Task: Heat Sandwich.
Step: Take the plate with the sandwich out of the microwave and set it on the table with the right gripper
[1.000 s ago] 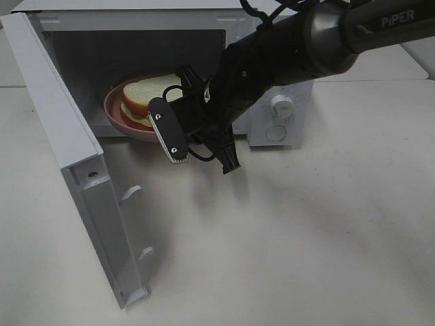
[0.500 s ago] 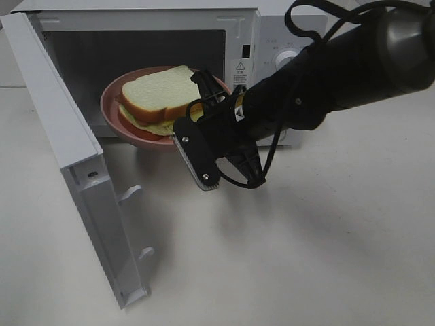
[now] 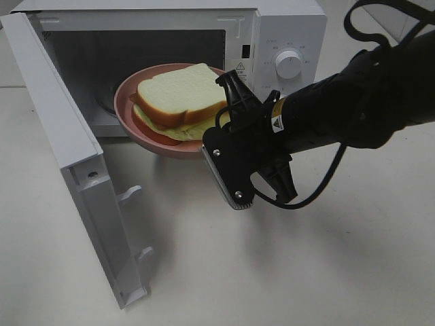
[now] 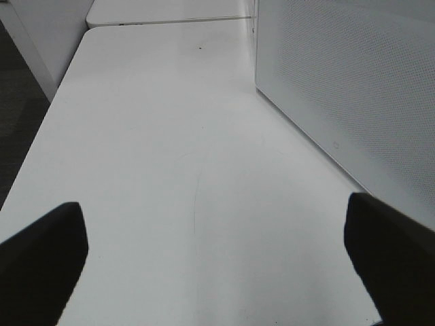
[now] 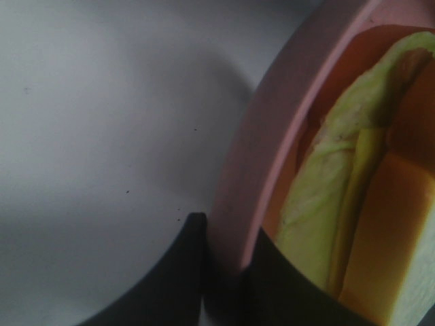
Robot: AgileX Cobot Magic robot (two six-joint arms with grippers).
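Right now the right tool (image 3: 216, 136) is clamped on the near rim of the pink plate (image 3: 136, 92), its jaws nearly together with the rim pinched between them; the right wrist view shows it plainly, one dark finger (image 5: 173, 272) outside the rim and the other inside, against the filling. On that plate sits the sandwich (image 3: 180, 95), white bread with a tan crust on top and a pale yellow-green layer poking out at its 5 o'clock side. Seen from the high camera, the plate hangs at the mouth of the microwave (image 3: 285, 27), part of it over the cavity floor and part over the desk (image 3: 272, 272), the whole thing slightly tilted. The oven door (image 3: 75, 170) stands wide open, swung out toward 7 o'clock of the cavity, its two latch hooks showing on the inner edge. A round dial (image 3: 289, 64) sits on the control panel at about 2 o'clock from the sandwich. The black right arm (image 3: 367, 102) comes in from 3 o'clock, a cable looping under it. Over on the other side, the left tool (image 4: 217, 265) shows only its two dark fingertips (image 4: 41, 258) at the edges of the left wrist view, spread wide with nothing between them but bare desk, and a white perforated panel (image 4: 340, 81) stands just beside it.
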